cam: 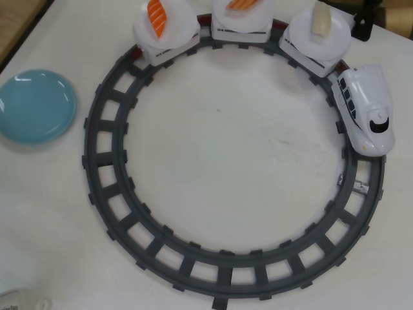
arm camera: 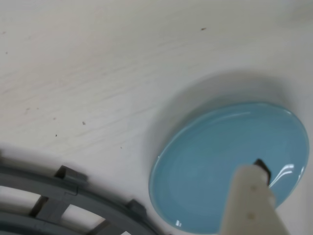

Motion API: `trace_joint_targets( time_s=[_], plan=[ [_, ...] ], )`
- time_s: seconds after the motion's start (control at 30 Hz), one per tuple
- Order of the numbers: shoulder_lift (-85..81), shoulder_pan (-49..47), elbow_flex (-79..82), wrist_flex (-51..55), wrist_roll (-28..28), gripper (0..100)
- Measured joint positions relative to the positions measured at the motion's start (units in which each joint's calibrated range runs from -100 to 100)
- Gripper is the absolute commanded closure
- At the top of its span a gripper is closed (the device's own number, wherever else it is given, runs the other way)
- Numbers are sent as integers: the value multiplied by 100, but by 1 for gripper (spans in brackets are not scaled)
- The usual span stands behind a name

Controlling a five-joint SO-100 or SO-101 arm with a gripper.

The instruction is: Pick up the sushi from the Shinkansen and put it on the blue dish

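Your sushi (cam: 320,21) lies on the white plate (cam: 335,39) of the car right behind the Shinkansen (cam: 368,111) nose, near the table's (cam: 226,161) far right corner in the overhead view. The blue dish (cam: 33,106) sits outside the grey track (cam: 103,187) at the left edge. In the wrist view, one pale finger (arm camera: 252,205) hangs over the dish (arm camera: 215,161); you cannot tell how the jaws stand.
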Motion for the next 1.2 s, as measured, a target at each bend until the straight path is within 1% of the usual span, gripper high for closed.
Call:
trace_joint_targets(
  time_s=[0.07,0.1,0.17,0.2,0.27,0.33,0.43,0.73,0.83,1.0,1.1,1.2],
  plan=[
    [-93,33,119,-92,-57,78],
    [-329,74,421,-336,-207,78],
    [-1147,188,1537,-1328,-569,78],
    [-1518,196,2315,-1899,-652,78],
    [-1780,155,3852,-2613,-729,78],
    [-1797,139,4803,-2840,-760,78],
    [-1898,213,5096,-2992,-776,78],
    [-1923,204,5151,-3042,-776,78],
    [-1923,270,5142,-2916,-776,78],
    [-2008,605,4428,-2042,-781,78],
    [-2429,924,3898,-1361,-781,78],
    [-3113,1128,3696,-765,-781,78]
  ],
)
